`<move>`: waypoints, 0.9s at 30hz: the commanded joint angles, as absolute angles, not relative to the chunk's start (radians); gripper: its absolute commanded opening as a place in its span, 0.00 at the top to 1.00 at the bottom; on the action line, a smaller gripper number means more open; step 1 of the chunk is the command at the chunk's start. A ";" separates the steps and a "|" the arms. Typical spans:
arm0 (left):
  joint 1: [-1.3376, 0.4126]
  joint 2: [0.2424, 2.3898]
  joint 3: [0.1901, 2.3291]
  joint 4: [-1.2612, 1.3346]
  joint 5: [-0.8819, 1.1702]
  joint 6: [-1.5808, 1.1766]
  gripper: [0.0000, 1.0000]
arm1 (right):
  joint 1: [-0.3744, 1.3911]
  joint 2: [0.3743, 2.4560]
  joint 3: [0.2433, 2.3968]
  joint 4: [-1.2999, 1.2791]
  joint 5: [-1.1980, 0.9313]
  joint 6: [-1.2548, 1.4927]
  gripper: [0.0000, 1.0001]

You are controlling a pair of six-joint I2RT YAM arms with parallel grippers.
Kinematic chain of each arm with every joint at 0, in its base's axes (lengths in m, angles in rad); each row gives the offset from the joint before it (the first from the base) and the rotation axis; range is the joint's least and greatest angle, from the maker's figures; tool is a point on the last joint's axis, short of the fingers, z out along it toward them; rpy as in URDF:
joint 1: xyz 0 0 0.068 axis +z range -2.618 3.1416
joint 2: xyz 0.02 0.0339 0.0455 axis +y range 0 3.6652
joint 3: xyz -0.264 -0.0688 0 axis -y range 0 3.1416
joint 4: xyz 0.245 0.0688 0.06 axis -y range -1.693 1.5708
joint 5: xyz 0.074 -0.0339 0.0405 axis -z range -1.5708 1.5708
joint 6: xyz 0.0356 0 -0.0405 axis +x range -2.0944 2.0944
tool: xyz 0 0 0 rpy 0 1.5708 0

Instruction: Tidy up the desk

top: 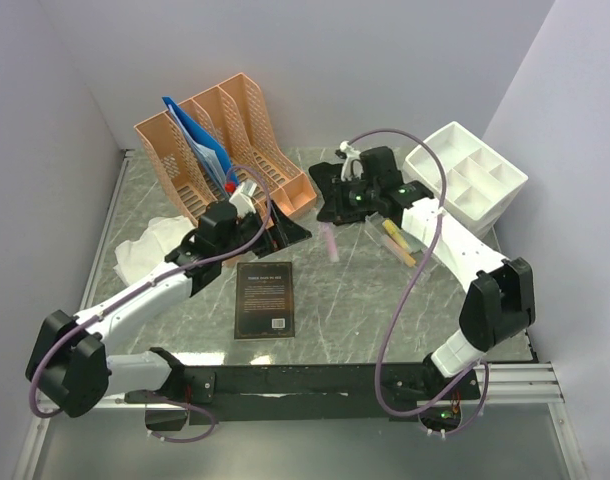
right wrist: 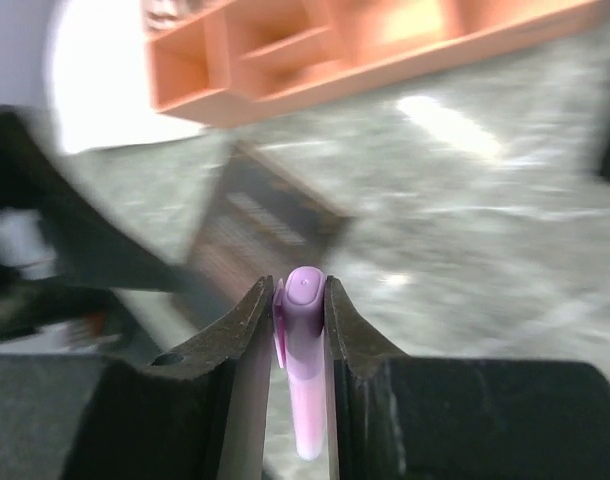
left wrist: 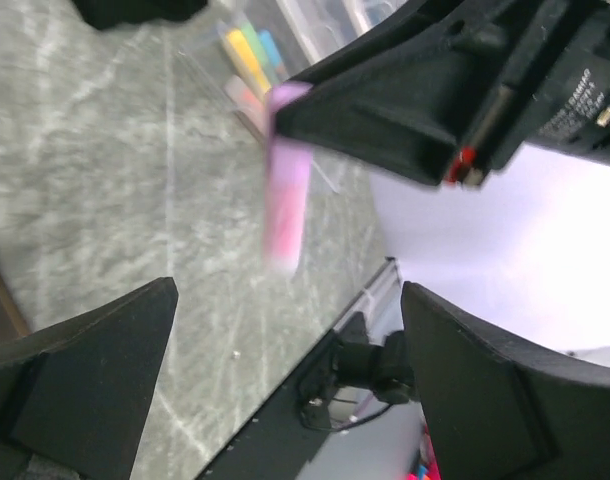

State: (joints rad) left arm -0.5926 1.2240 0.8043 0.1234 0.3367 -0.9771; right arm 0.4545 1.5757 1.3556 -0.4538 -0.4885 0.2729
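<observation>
The right end effector (right wrist: 297, 292) is clamped on a pink marker (right wrist: 305, 400), which hangs over the middle of the bench (top: 335, 300). The left end effector (left wrist: 285, 390) has its fingers apart and is empty. I think the pink marker is light, stiff and smooth, so it can slip; a hold at mid-barrel looks safer.

The desk (top: 365, 300) looks glossy and marble-patterned; the orange rack (top: 270, 140) and pink marker (right wrist: 305, 400) seem plastic.

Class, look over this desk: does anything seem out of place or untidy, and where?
A crumpled white cloth lies bunched near the left edge of the desk, and a black book lies loose mid-desk, outside the orange file rack. The right gripper holds a pink highlighter off the surface.
</observation>
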 commanded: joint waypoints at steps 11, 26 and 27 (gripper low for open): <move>-0.584 1.103 0.718 0.110 0.094 -0.957 0.01 | 0.133 1.597 1.419 -0.715 -0.336 -0.455 1.00; -0.577 1.143 0.718 0.152 0.182 -0.962 0.01 | 0.118 1.641 1.341 -0.630 -0.169 -0.523 0.63; -0.577 1.146 0.718 0.153 0.187 -0.960 0.01 | 0.118 1.635 1.342 -0.638 -0.181 -0.522 0.61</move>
